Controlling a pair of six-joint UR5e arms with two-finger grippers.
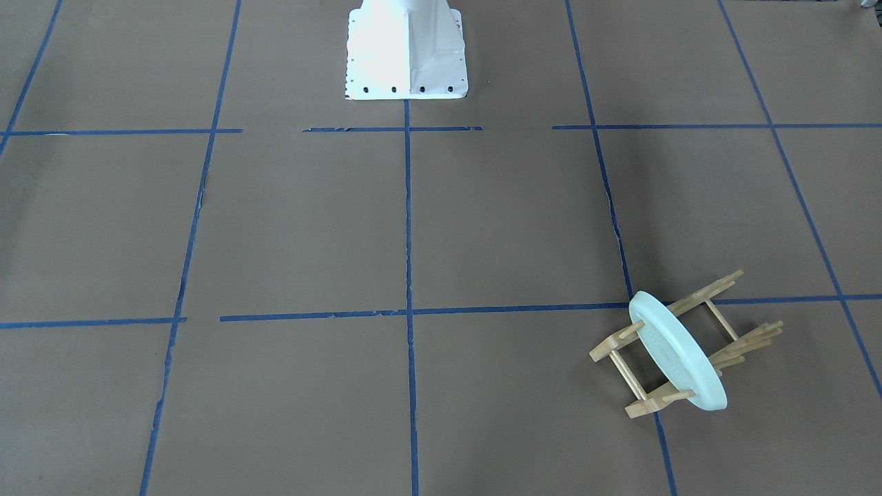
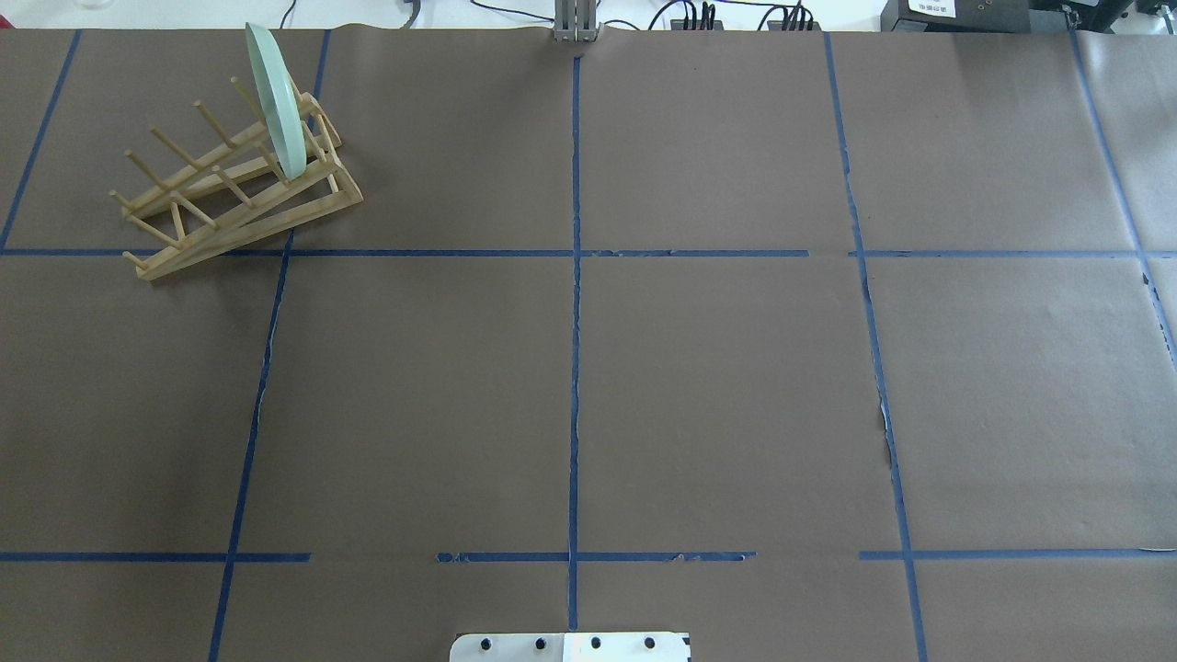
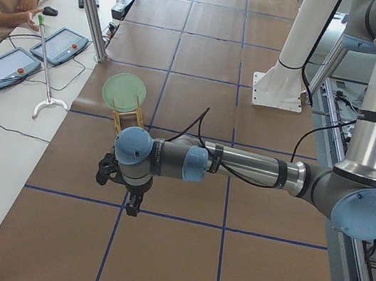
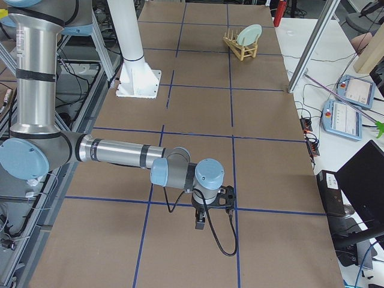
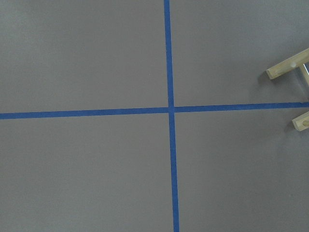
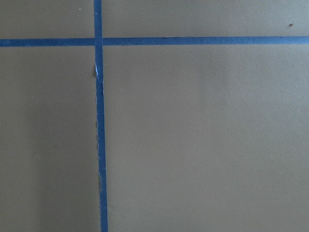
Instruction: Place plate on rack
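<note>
Station check. The plate (image 2: 276, 106) is standing on edge in the rack (image 2: 241, 204), in the upper left of the overhead view. It is sitting across both rails between pegs close to one end of the rack, leaning slightly rather than standing fully upright. No gripper is touching it. The rack is resting on the brown-papered table (image 2: 717, 386), angled across a blue tape line (image 2: 575, 322) of the grid. In the front-facing view the same pair is showing at the lower right.

The left gripper (image 3: 132, 203) is hanging over the table near the middle of the exterior left view, pointing down, just this side of the rack and apart from it. It is showing in that side view only, so whether its jaws are spread or closed cannot be told. Its wrist camera is looking at a tape crossing, with two rail ends of the rack at the right edge.

The right gripper (image 4: 201, 221) is hanging low in the exterior right view — well apart from the rack, which is sitting at the top of that frame. Its jaw state likewise cannot be told. Its wrist camera is showing only paper and tape.
</note>
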